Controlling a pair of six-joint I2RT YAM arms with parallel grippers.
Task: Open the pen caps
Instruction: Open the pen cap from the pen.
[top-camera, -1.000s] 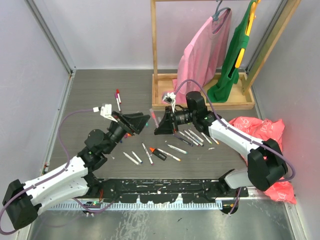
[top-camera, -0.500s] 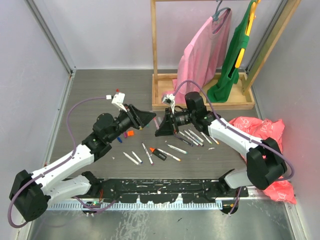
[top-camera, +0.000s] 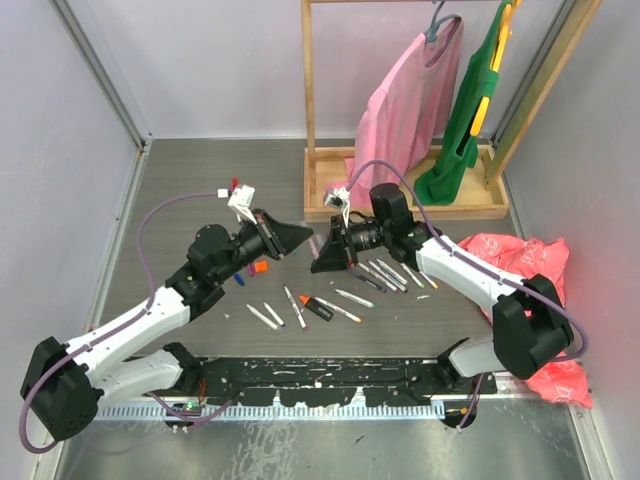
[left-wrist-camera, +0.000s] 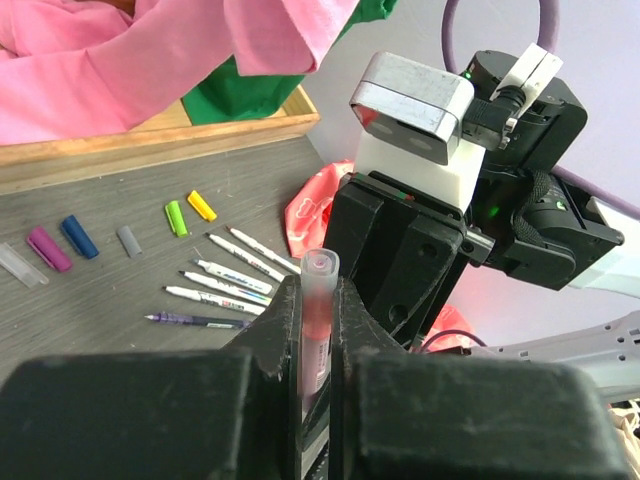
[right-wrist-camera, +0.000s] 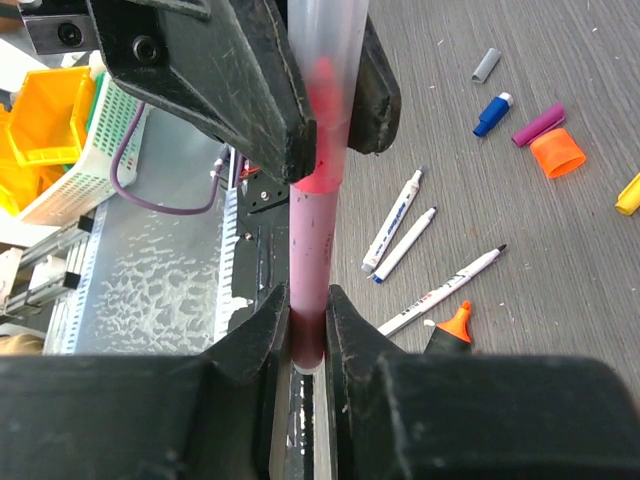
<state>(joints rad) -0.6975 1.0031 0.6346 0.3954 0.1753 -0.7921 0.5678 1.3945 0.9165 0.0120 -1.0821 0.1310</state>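
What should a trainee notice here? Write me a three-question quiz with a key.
1. True or false: the left pincer and the right pincer both clamp the same slim pink plastic pen.
2. The stubby orange plastic cap lies: A) on the grey table beside a purple cap; B) in a pincer; C) atop a pen.
3. What colour is the garment hanging beside the pink cloth shirt?
Key: 1 true; 2 A; 3 green.

left arm (top-camera: 130, 335), right arm (top-camera: 465, 275): white links, black joints | cables (left-wrist-camera: 448, 22) — purple | left gripper (left-wrist-camera: 316, 300), right gripper (right-wrist-camera: 308, 315): black
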